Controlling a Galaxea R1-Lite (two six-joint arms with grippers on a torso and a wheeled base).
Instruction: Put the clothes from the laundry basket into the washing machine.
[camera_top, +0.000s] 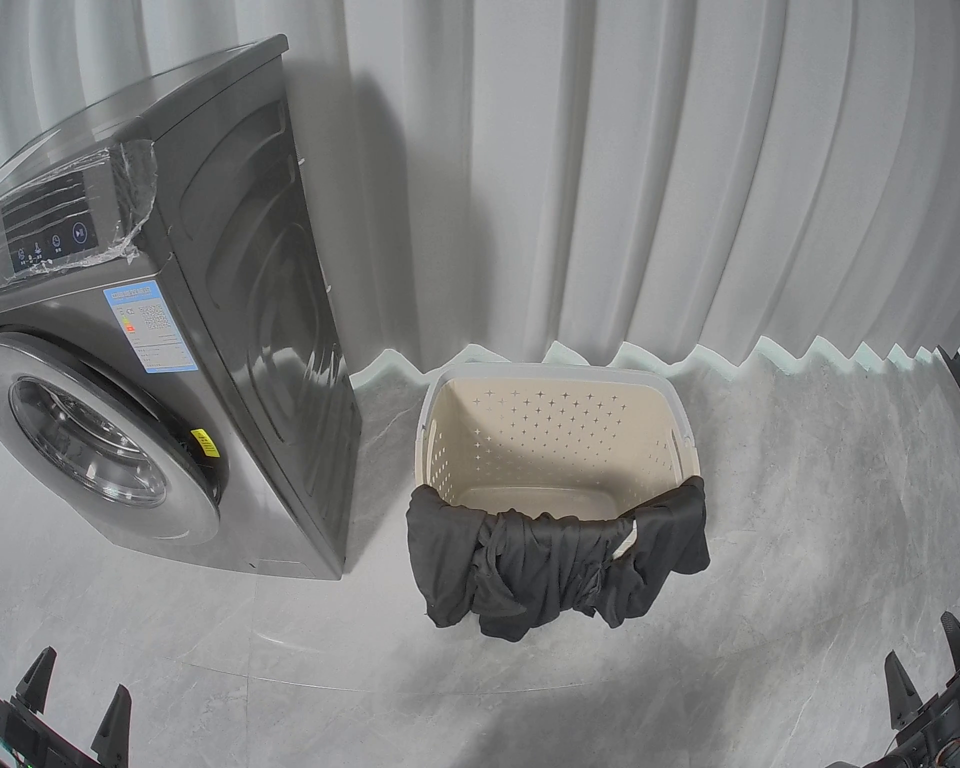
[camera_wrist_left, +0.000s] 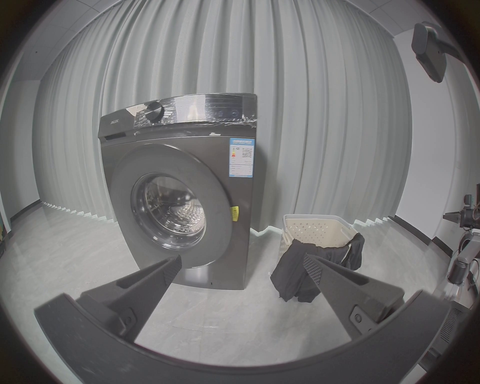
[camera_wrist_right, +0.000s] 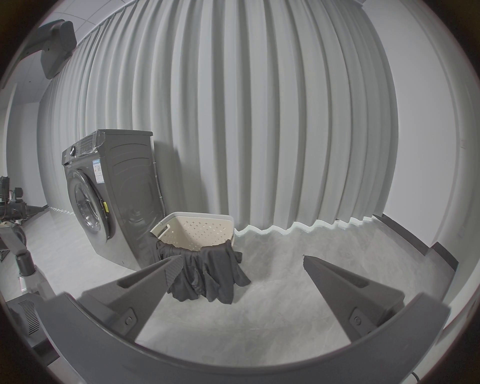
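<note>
Dark garment (camera_top: 555, 570) draped over the near rim of the laundry basket (camera_top: 560, 372), just beside the washing machine (camera_top: 250, 330), whose door is closed. I see left gripper (camera_wrist_left: 241, 259) and right gripper (camera_wrist_right: 242, 258) both spread wide, empty, well apart from the basket.

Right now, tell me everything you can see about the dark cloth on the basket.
The cloth is dark grey, soft-looking and crumpled. It is draped over the near rim of the cream plastic basket, bunched in the middle, mostly hanging down the outside wall, its two ends spreading wider. Whether its lowest fold reaches the floor is unclear.
</note>
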